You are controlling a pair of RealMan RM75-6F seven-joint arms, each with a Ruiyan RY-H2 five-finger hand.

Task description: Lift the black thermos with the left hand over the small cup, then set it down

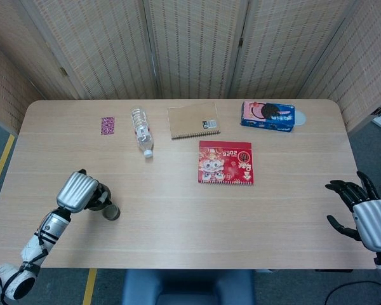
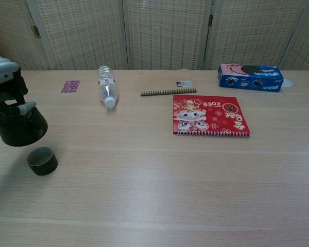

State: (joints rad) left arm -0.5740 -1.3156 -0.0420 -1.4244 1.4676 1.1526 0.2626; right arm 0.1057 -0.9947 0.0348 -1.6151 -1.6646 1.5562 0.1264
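A: Where's the round black thermos (image 2: 18, 128)?

B: Held in the left hand (image 1: 80, 192), fingers wrapped about its upper part. From the chest view it hangs clear of the pale wooden surface (image 1: 178, 210), just left of and above the small dark cup (image 2: 42, 160), not squarely over it.

A: So which step is this?

B: I'd judge the setting-down stage. The next move calls for lowering it upright onto bare wood beside the cup, then letting go.

A: And the right hand (image 1: 362, 213)?

B: Empty, fingers spread, at the right edge.
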